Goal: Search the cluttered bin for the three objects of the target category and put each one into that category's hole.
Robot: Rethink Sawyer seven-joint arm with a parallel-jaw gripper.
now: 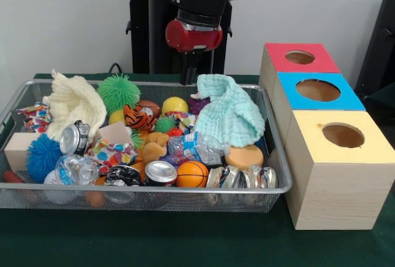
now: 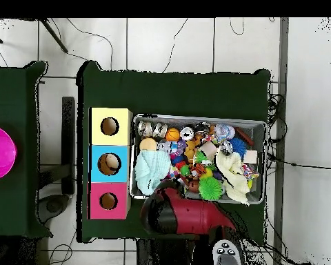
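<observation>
The wire mesh bin (image 1: 154, 189) is full of toys, cloths and cans. One wrinkly clear bottle (image 1: 194, 147) with a blue-and-white label lies in the middle, by the mint cloth. A second bottle (image 1: 75, 169) lies at the front left corner. Crumpled shiny pieces (image 1: 245, 176) at the front right may be a bottle or cans; I cannot tell which. The red-topped box with its round hole (image 1: 300, 57) stands right of the bin, farthest back; its hole also shows in the overhead view (image 2: 108, 201). My gripper (image 1: 189, 73) hangs empty above the bin's far rim, above the clutter.
A blue-topped box (image 1: 318, 90) and a yellow-topped box (image 1: 342, 135) stand in a row in front of the red one. Silver cans (image 1: 160, 172) (image 1: 74, 137), a mint cloth (image 1: 228, 116), a cream cloth (image 1: 74, 100), a basketball (image 1: 192, 173) and spiky balls (image 1: 118, 91) fill the bin.
</observation>
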